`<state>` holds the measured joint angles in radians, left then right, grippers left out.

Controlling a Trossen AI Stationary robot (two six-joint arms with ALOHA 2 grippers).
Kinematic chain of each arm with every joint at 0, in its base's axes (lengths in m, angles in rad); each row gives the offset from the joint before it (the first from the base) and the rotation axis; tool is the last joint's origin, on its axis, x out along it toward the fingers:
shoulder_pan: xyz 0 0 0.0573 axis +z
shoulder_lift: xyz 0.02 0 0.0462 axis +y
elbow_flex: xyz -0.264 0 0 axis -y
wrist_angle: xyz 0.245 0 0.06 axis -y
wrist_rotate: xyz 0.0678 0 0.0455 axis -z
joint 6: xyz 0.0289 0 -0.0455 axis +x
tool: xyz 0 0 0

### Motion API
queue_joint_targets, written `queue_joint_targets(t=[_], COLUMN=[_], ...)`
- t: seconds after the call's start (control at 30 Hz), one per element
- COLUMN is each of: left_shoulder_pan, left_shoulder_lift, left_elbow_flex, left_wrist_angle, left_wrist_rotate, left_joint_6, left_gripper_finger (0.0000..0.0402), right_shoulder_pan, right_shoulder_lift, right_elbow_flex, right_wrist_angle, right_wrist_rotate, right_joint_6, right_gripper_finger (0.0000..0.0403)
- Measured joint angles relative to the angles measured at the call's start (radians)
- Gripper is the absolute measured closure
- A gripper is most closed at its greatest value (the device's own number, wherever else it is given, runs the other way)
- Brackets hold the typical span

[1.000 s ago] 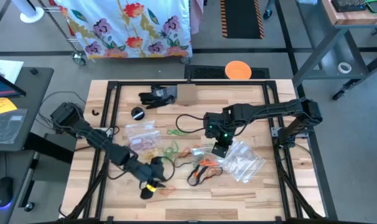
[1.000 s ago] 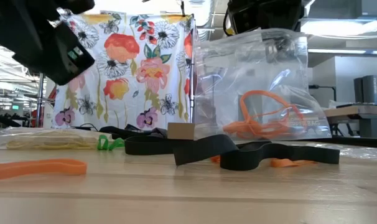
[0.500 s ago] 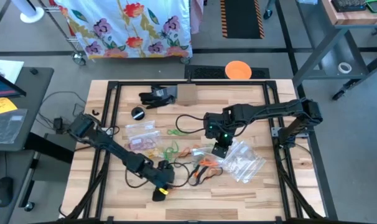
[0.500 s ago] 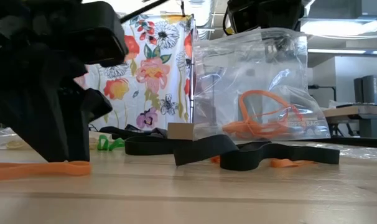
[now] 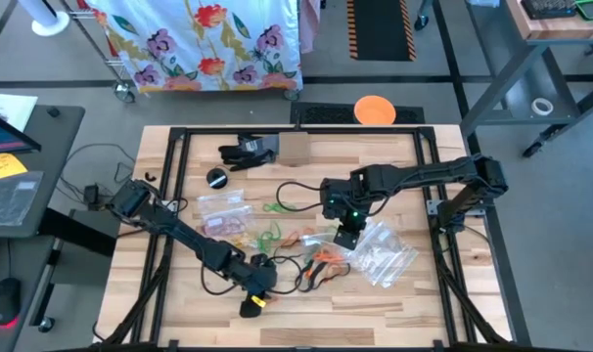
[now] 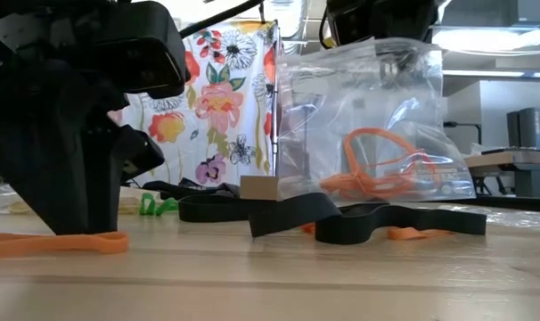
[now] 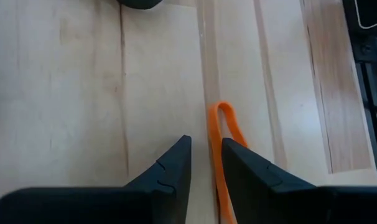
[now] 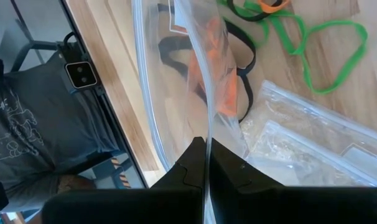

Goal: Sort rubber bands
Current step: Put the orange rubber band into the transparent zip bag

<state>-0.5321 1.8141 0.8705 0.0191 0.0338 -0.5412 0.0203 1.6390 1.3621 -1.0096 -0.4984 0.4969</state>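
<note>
Low in the high view, the left end effector [image 5: 253, 300] is straddling an orange rubber band [image 7: 221, 146] on the desk [image 5: 394, 303], fingers narrow but not gripping. At centre, the right end effector [image 5: 345, 236] is pinching a clear zip bag [image 6: 359, 120] holding orange rubber bands [image 6: 377, 165].

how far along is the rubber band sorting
Partly done: some orange bands already sit inside the clear bag that the right gripper holds shut on its edge. In hand: the left gripper, down at the table's near edge, straddles a loose orange band. Left: green bands and black bands lie loose on the table.
</note>
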Motion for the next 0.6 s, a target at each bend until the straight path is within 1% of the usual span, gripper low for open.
queue_joint_targets(t=[0.1, 0.2, 0.27, 0.37, 0.5, 0.6], left_shoulder_pan=[0.005, 0.007, 0.006, -0.004, -0.031, -0.047], left_shoulder_lift=[0.000, -0.021, -0.044, -0.066, -0.055, -0.054], left_elbow_flex=[0.027, 0.075, 0.099, 0.135, 0.142, 0.141], left_wrist_angle=[-0.042, -0.159, -0.217, -0.220, -0.218, -0.219], left_wrist_rotate=[0.012, 0.013, -0.013, -0.031, -0.037, -0.098], left_joint_6=[0.015, 0.056, 0.078, 0.095, 0.095, 0.093], left_gripper_finger=[0.0318, 0.0318, 0.0318, 0.0318, 0.0318, 0.0318], right_shoulder_pan=[0.000, 0.000, 0.000, 0.000, 0.000, 0.000], right_shoulder_lift=[0.000, 0.000, 0.000, 0.000, 0.000, 0.000], right_elbow_flex=[0.000, 0.000, 0.000, 0.000, 0.000, 0.000], right_wrist_angle=[0.000, 0.000, 0.000, -0.001, 0.000, 0.001], right_wrist_rotate=[0.000, 0.000, 0.001, 0.002, 0.003, 0.003], right_joint_6=[0.000, 0.000, 0.000, 0.000, 0.000, 0.000], right_gripper_finger=[0.0397, 0.0397, 0.0397, 0.0397, 0.0397, 0.0397])
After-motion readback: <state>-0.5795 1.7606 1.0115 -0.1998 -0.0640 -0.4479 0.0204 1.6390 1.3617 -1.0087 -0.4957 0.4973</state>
